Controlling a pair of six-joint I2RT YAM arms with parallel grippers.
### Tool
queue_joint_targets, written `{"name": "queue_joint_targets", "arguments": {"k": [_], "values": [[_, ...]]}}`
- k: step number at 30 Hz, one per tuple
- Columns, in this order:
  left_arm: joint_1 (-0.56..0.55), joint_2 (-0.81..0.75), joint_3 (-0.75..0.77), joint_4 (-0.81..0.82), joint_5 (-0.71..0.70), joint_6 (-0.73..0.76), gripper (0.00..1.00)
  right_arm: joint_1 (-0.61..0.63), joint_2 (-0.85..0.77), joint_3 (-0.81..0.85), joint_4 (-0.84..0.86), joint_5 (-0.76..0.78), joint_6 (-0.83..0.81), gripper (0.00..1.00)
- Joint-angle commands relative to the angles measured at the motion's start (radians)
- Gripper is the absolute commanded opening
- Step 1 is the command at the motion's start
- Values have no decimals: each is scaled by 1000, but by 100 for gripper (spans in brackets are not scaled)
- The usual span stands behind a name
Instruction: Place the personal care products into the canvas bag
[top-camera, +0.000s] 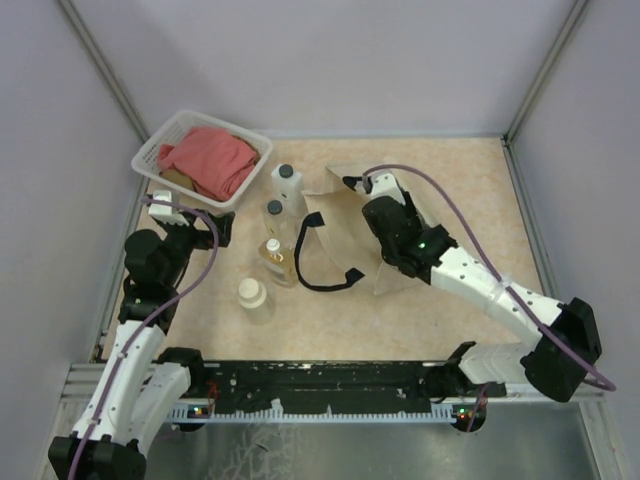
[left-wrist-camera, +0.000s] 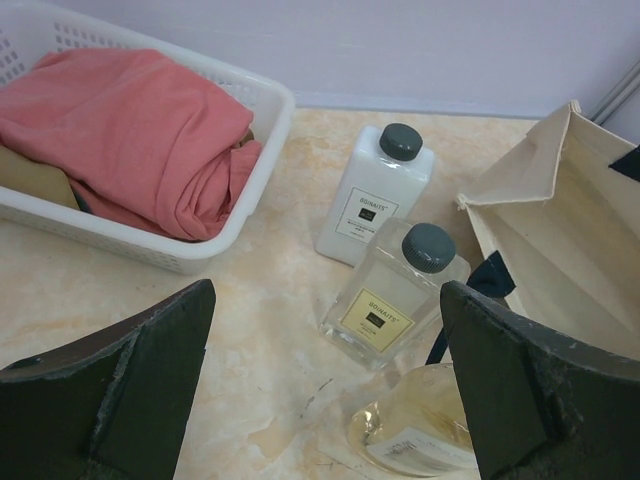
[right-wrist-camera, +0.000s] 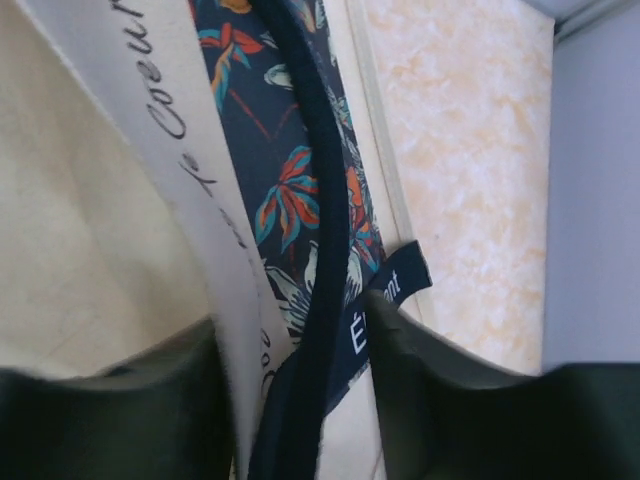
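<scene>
Four bottles stand in a line left of the canvas bag (top-camera: 350, 235): white with black cap (top-camera: 287, 186), clear with dark cap (top-camera: 274, 219), amber with white top (top-camera: 276, 259), squat cream with wide cap (top-camera: 252, 296). My left gripper (top-camera: 207, 228) is open and empty, just left of the bottles. In the left wrist view it (left-wrist-camera: 322, 335) faces the white bottle (left-wrist-camera: 375, 195), the clear bottle (left-wrist-camera: 392, 296) and the amber bottle (left-wrist-camera: 420, 425). My right gripper (top-camera: 353, 186) is closing on the bag's far rim and black strap (right-wrist-camera: 318, 250).
A white lattice basket (top-camera: 150, 160) with a red cloth (top-camera: 208, 160) sits at the back left, also in the left wrist view (left-wrist-camera: 215, 245). The bag's other black strap (top-camera: 325, 275) lies loose on the table beside the amber bottle. Walls enclose the table.
</scene>
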Motion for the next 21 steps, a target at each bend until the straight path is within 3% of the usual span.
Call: {"name": "queue_joint_targets", "arguments": {"k": [1, 3, 4, 9, 21], "values": [[-6, 1, -11, 35, -9, 14, 99, -52, 20, -22, 153, -13, -46, 29], [-6, 4, -13, 39, -9, 15, 99, -61, 19, -17, 149, -25, -42, 5], [-6, 4, -15, 38, -10, 16, 99, -64, 16, -7, 137, -35, -36, 0], [-6, 6, -17, 40, -9, 18, 99, -120, -46, 67, 36, -124, 16, 0], [-6, 9, -20, 54, 14, 5, 99, -427, -137, 277, -44, -587, 217, 0]]}}
